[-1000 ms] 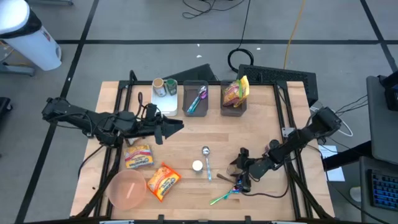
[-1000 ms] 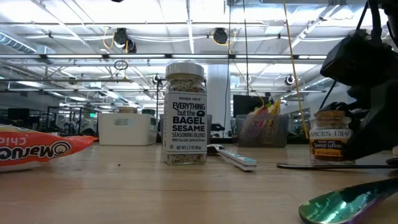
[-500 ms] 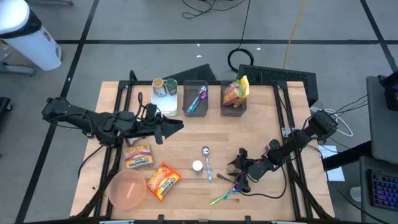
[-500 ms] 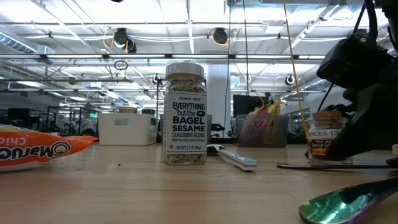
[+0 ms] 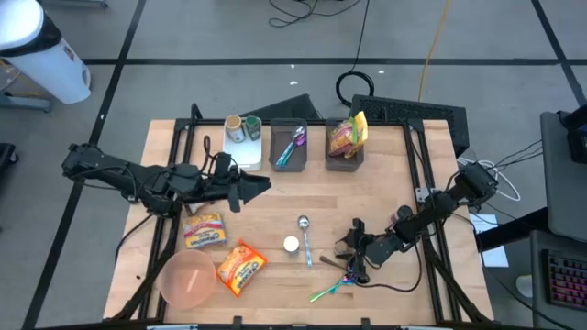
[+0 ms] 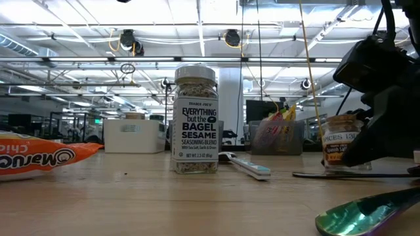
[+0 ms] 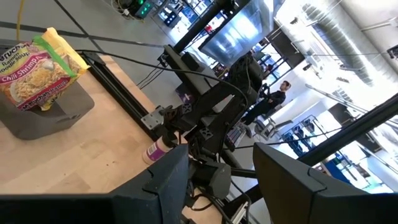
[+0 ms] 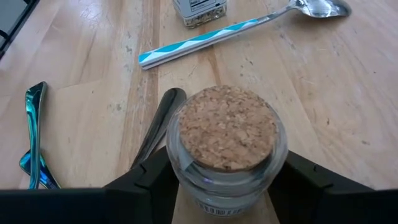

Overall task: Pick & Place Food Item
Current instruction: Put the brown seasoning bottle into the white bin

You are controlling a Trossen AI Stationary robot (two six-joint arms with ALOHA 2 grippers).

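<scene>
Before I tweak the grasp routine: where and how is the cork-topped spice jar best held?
By its glass body just under the cork, fingers on opposite sides, coming in level. The jar is a short round cylinder, and the right gripper already clamps it that way. In the low view it still stands on the table. The left gripper waits.

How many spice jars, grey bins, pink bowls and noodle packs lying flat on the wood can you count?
Spice jars: 5, the bagel seasoning jar, the cork-topped jar held by the right fingers, one by the right arm and two in the white bin.
Grey bins: 2, the utensil bin and the noodle bin.
Pink bowl: 1.
Flat noodle packs: 2.
Total: 10.
</scene>
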